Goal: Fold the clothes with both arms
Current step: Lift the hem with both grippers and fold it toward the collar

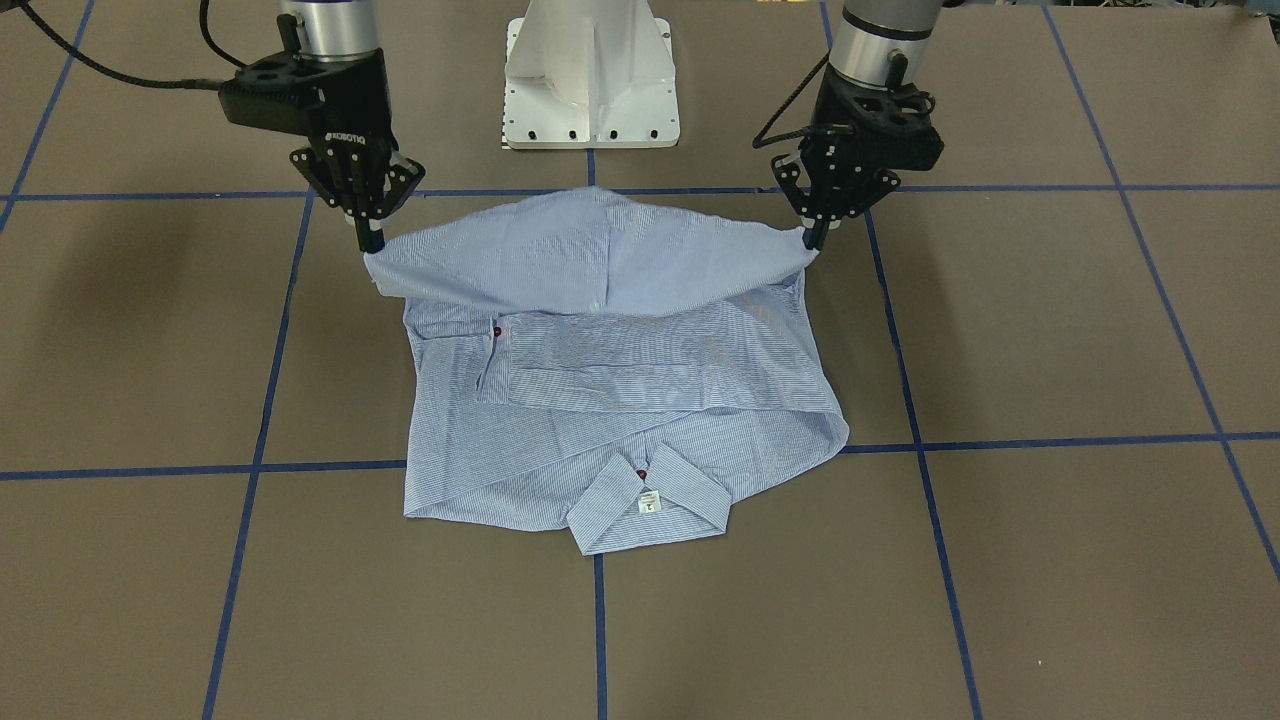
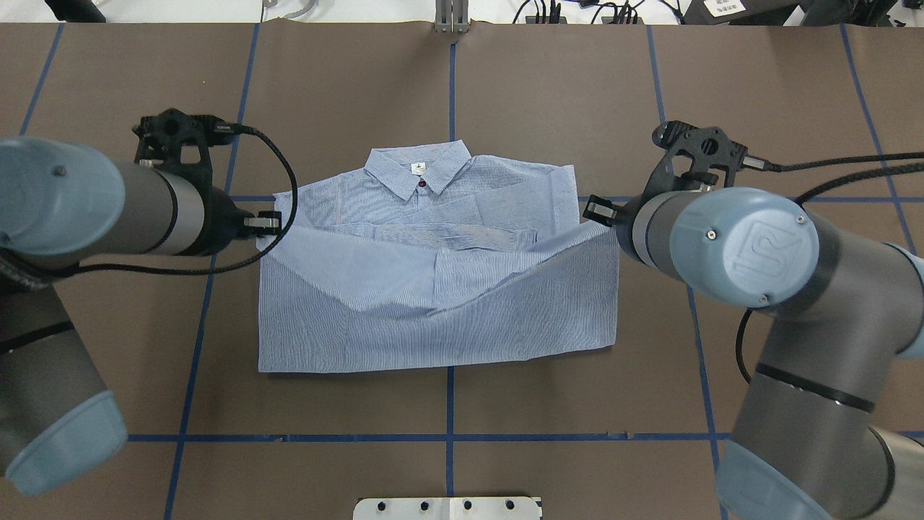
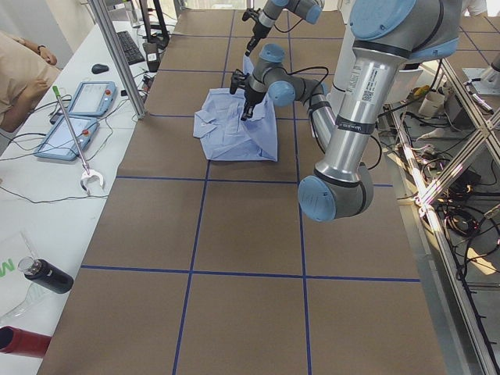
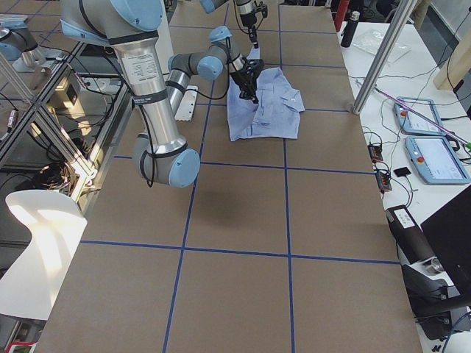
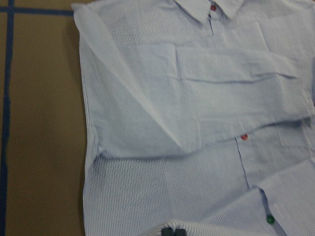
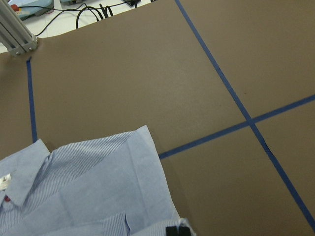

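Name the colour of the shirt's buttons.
The shirt's buttons are dark red, but one is green; clearest in the left wrist view.

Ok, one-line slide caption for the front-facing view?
Left claw and right claw each hold up a bottom corner of the shirt, collar flat nearest the camera.

Left arm [image 2: 141, 209], right arm [image 2: 801, 347]: silver-grey tubes wearing light blue joint caps [image 2: 743, 242], black cables [image 2: 837, 162] trailing; right gripper [image 1: 370, 240] showing ROBOTIQ lettering [image 1: 345, 138].

- I see the shirt [image 1: 600, 250] as thin woven cloth, matt, softly creased.
- Table top [image 1: 1050, 330] looks like smooth matt brown paper.
- Left arm [image 2: 144, 209]: satin metal tube, glossy blue plastic caps.
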Controlling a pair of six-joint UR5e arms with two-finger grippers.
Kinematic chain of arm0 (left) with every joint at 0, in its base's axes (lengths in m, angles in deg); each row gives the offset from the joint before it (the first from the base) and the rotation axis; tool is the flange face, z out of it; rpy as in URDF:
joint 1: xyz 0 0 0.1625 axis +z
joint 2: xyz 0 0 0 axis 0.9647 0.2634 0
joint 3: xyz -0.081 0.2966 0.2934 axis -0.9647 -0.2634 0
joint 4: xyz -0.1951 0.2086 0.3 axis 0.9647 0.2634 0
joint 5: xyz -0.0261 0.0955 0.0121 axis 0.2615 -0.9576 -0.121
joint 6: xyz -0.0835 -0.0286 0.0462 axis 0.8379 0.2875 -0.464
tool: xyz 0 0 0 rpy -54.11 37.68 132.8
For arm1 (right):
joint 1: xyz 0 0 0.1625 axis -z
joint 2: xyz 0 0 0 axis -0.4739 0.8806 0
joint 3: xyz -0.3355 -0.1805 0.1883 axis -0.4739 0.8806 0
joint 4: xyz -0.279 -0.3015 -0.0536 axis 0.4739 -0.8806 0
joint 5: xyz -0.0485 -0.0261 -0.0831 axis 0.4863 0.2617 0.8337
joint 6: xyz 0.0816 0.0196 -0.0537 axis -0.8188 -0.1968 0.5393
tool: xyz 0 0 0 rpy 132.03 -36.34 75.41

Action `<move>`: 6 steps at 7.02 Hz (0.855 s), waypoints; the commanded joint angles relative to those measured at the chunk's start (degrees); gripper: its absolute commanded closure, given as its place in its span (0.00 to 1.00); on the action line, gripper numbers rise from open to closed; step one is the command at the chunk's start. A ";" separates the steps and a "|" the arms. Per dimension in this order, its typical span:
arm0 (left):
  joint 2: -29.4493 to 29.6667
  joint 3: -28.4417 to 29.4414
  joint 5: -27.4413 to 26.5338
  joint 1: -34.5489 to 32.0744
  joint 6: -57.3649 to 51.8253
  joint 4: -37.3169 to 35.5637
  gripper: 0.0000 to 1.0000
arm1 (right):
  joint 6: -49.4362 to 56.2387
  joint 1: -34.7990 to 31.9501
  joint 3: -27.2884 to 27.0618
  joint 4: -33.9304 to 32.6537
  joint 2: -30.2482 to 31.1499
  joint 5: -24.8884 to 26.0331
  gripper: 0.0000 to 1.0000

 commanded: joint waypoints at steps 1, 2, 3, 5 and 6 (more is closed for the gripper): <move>4.46 7.18 -0.86 -3.55 -2.49 0.42 1.00 | 3.36 -3.78 9.71 2.32 -7.24 -0.10 1.00; 7.10 13.58 -2.26 -3.55 -2.49 3.64 1.00 | 3.63 -4.49 15.16 3.01 -10.25 -0.19 1.00; 7.30 20.70 -2.27 -3.46 -2.49 11.68 1.00 | 5.63 -5.37 20.70 9.72 -10.54 -0.80 1.00; 9.58 38.01 -3.75 -3.29 -2.66 27.33 1.00 | 10.03 -6.78 35.89 23.78 -10.45 -3.09 1.00; 9.42 42.00 -3.94 -3.55 -6.75 31.84 1.00 | 11.87 -7.22 39.35 27.33 -10.10 -4.22 1.00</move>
